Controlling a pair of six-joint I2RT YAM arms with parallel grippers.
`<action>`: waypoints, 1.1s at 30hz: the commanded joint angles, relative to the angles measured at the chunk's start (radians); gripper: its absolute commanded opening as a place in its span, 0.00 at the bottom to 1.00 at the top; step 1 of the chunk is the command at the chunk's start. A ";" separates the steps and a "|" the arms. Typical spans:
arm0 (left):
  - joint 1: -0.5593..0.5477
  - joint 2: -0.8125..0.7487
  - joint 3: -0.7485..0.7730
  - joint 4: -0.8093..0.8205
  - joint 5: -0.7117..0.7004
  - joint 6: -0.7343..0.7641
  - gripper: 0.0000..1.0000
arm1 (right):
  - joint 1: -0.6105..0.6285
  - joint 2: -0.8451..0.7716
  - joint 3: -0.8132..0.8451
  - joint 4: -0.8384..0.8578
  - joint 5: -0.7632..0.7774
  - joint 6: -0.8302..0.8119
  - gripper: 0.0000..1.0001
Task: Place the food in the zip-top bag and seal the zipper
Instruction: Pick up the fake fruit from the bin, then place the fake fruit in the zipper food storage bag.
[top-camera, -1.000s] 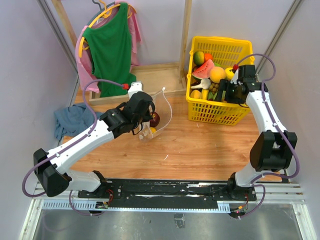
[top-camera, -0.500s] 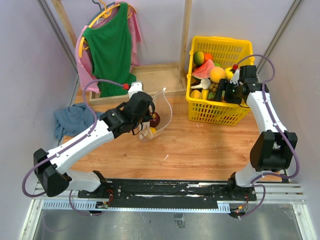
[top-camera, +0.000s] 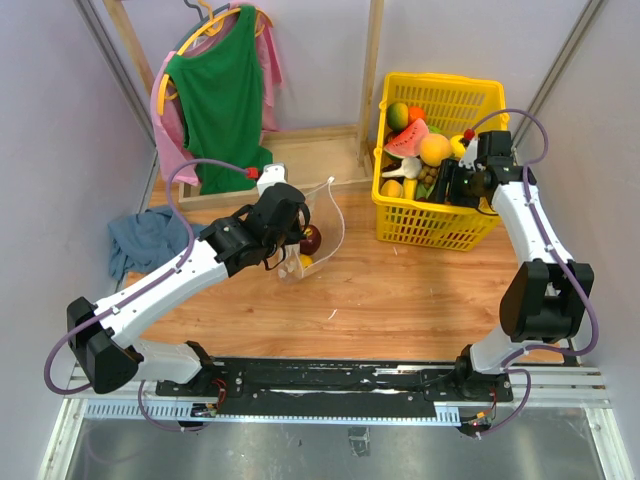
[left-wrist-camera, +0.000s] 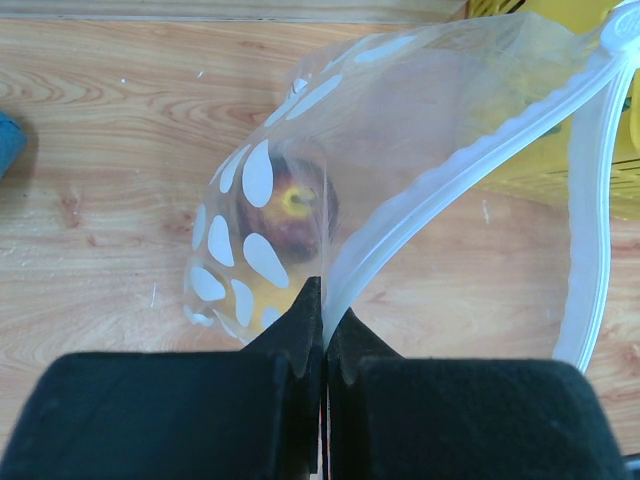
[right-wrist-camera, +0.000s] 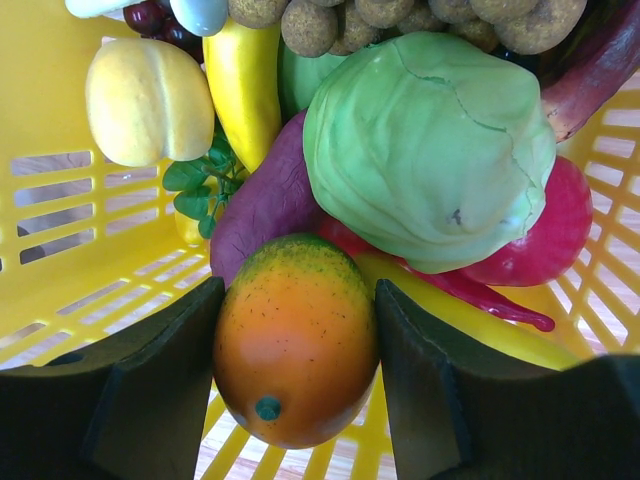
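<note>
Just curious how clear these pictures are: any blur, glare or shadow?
Top view: even light, sharp, faint shadows on the table. Left wrist view: the dark fruit looks hazy through the bag. Right wrist view: the mango is crisp and bright, the fingers beside it dark.

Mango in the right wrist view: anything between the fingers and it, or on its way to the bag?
Nothing between the right gripper and the mango; its fingers flank it. The yellow basket wall stands between it and the zip-top bag.
</note>
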 joint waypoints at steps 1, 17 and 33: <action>0.005 0.000 0.028 0.030 0.003 -0.004 0.00 | 0.017 -0.026 -0.010 -0.095 0.034 -0.018 0.28; 0.005 -0.006 0.033 0.062 0.056 -0.003 0.00 | 0.071 -0.400 -0.149 0.275 0.118 0.038 0.01; 0.005 0.006 0.037 0.071 0.088 -0.028 0.00 | 0.460 -0.570 -0.158 0.455 0.091 0.051 0.01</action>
